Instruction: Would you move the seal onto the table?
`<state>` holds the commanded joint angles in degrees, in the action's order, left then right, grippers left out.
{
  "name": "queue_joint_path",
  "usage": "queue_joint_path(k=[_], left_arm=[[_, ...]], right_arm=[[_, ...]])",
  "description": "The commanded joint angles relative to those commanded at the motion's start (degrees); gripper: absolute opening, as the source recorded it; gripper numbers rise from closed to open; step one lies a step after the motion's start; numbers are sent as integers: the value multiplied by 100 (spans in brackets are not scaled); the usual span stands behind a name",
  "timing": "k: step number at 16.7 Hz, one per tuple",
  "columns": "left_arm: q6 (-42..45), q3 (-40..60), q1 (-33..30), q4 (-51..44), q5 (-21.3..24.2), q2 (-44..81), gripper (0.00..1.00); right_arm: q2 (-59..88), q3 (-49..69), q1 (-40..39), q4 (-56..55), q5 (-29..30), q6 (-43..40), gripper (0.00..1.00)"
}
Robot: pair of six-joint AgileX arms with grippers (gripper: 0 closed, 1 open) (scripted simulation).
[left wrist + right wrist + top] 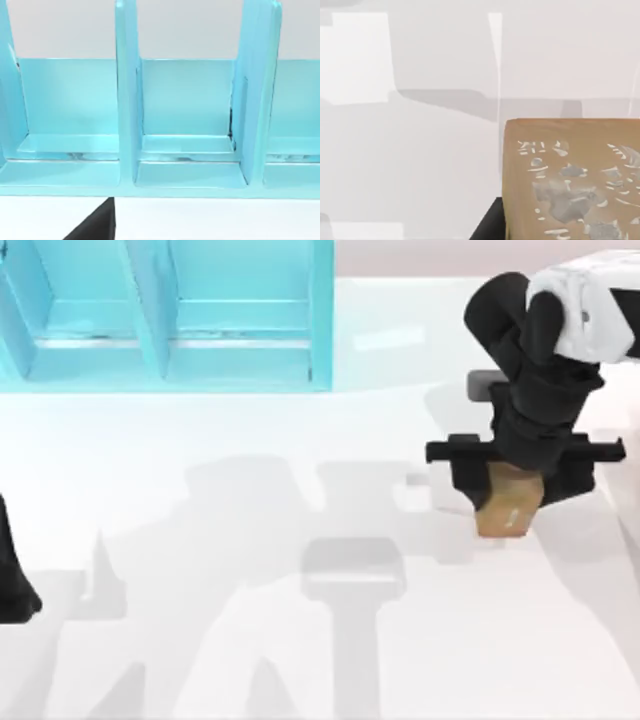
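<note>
The seal [505, 508], a tan-brown block with a small pale mark low on its front, hangs over the right part of the white table [250, 590]. My right gripper [510, 490] is shut on it from above, with the black crossbar just over the block. Its shadow falls well to the left on the table. In the right wrist view the seal's carved face [570, 180] is close up, with a black finger [487, 225] beside it and the table [420, 150] beyond. My left arm [12, 580] is parked at the table's left edge.
A turquoise compartmented shelf unit [170, 310] stands at the back left. The left wrist view faces its open compartments [187, 110]. Bare table stretches across the middle and front, crossed by grey shadows.
</note>
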<state>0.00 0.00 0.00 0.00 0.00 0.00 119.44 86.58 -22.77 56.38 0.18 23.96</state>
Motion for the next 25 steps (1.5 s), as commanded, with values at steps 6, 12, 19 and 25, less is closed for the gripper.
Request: queue_joint_path(k=[6,12,19,25], left_arm=[[0,0,0,0,0,0,100],[0,0,0,0,0,0,100],[0,0,0,0,0,0,100],[0,0,0,0,0,0,100]], right_arm=[[84,-116,-7,-133,2,9,8],[84,-116,-7,-133,2,9,53],[84,-116,-7,-133,2,9,100],[84,-116,-7,-133,2,9,100]])
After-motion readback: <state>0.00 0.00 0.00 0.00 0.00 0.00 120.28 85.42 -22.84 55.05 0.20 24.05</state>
